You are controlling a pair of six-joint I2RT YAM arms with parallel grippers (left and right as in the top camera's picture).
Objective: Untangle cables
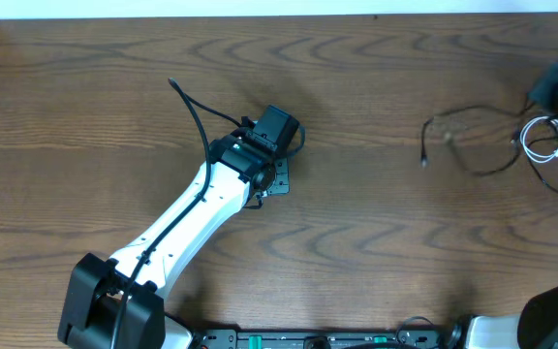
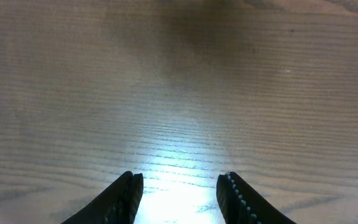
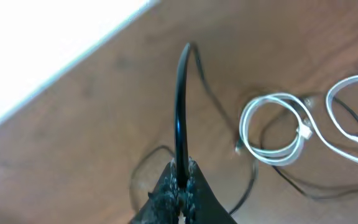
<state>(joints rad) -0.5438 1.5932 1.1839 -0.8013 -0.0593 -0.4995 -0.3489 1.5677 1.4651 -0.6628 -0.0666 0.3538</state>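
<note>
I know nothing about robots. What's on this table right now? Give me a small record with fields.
table: brown wood
black cable: thin, rising from the right gripper, the rest looped loosely on the table's right side
white cable: coiled on the table beside the black cable, apparently overlapping it
left gripper: open, over bare wood, nothing between its fingers, far from both cables
right gripper: shut on black cable

A robotics lab bench: a plain wood-grain table (image 1: 376, 242) fills the overhead view, with a white-and-black robot arm (image 1: 192, 218) reaching in from lower left, a second arm (image 1: 555, 315) at the right edge, and a mounting rail (image 1: 318, 339) with wiring along the bottom edge
</note>
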